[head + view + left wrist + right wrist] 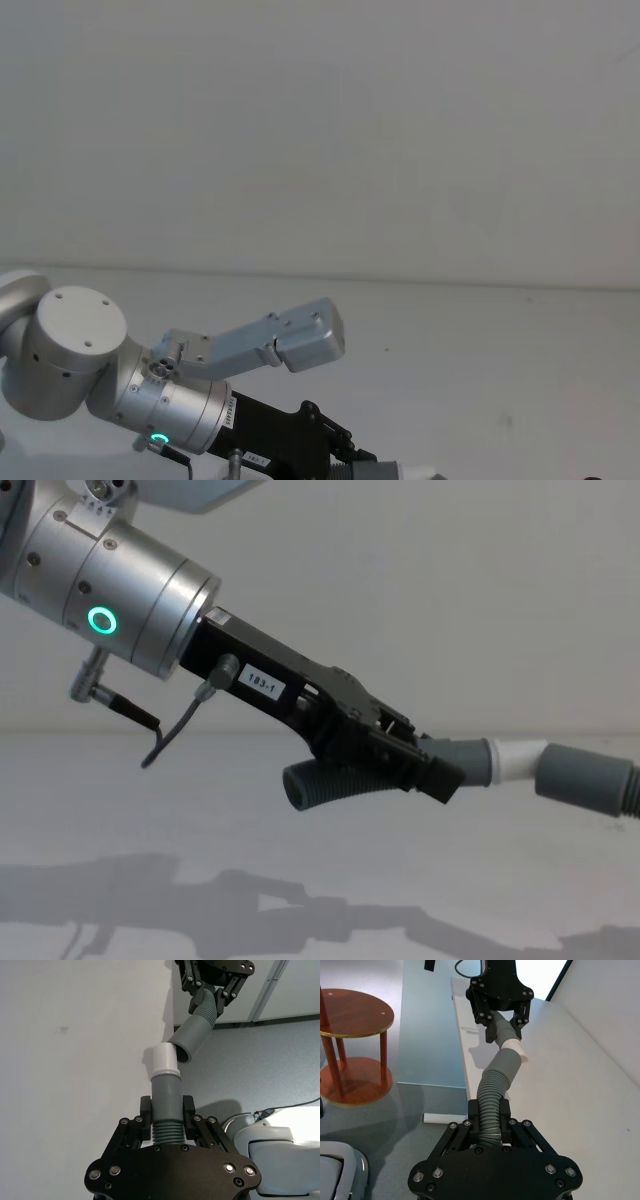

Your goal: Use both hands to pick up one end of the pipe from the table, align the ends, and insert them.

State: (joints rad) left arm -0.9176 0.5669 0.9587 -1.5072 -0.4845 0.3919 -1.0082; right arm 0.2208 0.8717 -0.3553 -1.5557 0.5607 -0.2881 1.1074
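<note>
Clamping the tipped hose [165, 1087] in my left gripper [166, 1110] and the cuffed hose [197, 1027] in my right gripper [207, 1008], I held both above the table [100, 810], the cuff [585, 773] at 3 o'clock from the tip [518, 758] in chest view.

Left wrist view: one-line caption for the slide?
Left gripper holds the white-tipped hose at the mouth of the hollow-cuffed hose in the right gripper, ends angled, not inserted.

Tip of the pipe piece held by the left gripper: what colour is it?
White tip, on a smooth grey cuff; clearest in the left wrist view.
</note>
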